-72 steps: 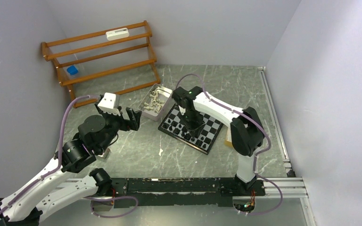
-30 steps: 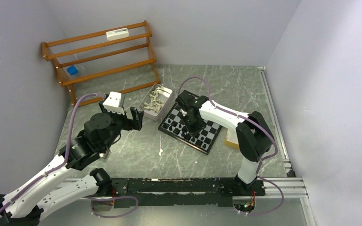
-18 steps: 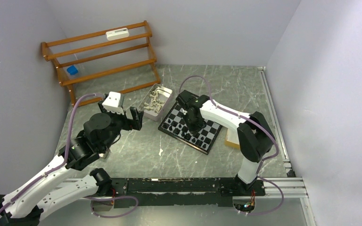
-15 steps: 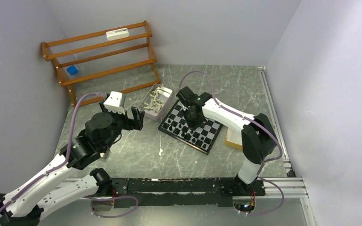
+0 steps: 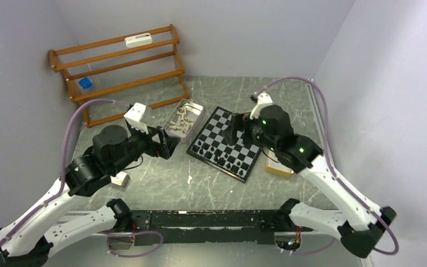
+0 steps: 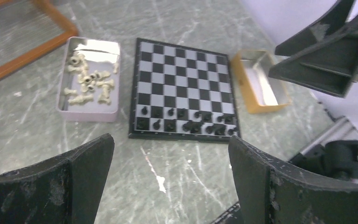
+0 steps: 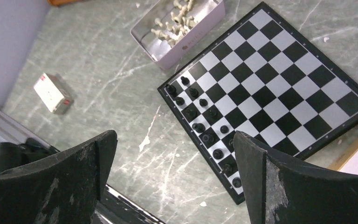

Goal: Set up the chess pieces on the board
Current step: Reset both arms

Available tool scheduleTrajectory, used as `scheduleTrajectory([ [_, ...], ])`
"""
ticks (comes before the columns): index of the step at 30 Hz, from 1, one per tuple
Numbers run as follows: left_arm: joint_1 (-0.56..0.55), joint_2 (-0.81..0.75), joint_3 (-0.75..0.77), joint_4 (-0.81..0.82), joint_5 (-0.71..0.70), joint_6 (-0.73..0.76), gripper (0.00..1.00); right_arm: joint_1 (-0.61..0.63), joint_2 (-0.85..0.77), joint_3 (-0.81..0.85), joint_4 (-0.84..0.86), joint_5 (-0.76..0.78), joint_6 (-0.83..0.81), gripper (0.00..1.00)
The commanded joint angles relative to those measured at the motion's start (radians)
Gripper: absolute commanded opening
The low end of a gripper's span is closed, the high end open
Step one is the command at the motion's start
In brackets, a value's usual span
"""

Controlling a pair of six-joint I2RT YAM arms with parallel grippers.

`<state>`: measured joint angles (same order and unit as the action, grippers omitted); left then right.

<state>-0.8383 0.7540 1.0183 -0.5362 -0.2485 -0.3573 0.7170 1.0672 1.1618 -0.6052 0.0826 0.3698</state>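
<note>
The board (image 5: 231,135) lies mid-table, with black chess pieces (image 5: 218,156) standing in two rows along its near-left edge. In the right wrist view those black pieces (image 7: 204,122) fill the board's (image 7: 279,74) lower-left edge. Cream-white chess pieces (image 5: 182,115) lie heaped in a pale tray left of the board. My right gripper (image 5: 238,129) hovers high over the board, open and empty. My left gripper (image 5: 165,144) hangs open and empty above the table, left of the board. The left wrist view shows the board (image 6: 185,77), the black rows (image 6: 182,121) and the white pieces (image 6: 89,82).
A wooden slatted rack (image 5: 119,69) stands at the back left, holding a blue object and a white one. A yellow tray (image 6: 260,83) sits against the board's right side. A small white box (image 7: 53,93) lies on the table near the left arm.
My right gripper opened, left the black rows and rose almost straight up, above the board. My left arm edged rightward, its gripper staying open.
</note>
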Motion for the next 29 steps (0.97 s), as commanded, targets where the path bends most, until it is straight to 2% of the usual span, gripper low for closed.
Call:
scheduleTrajectory([
  [1,0.003,-0.064,0.033,0.002,0.221,0.003,0.97,-0.003,-0.148,-0.112,0.068,0.113,0.142,1.00],
  [3,0.002,-0.096,0.025,0.013,0.299,0.045,0.97,-0.003,-0.211,-0.153,0.066,0.129,0.195,1.00],
  [9,0.003,-0.225,-0.071,-0.002,0.198,-0.031,0.98,-0.003,-0.348,-0.224,0.049,0.154,0.204,1.00],
  [13,0.002,-0.285,-0.176,0.020,0.171,-0.060,0.98,-0.003,-0.376,-0.229,0.029,0.191,0.190,1.00],
  [19,0.003,-0.285,-0.221,0.031,0.159,-0.060,0.98,-0.004,-0.366,-0.237,0.016,0.189,0.209,1.00],
  [29,0.002,-0.262,-0.207,0.037,0.175,-0.039,0.98,-0.004,-0.384,-0.232,0.024,0.181,0.204,1.00],
])
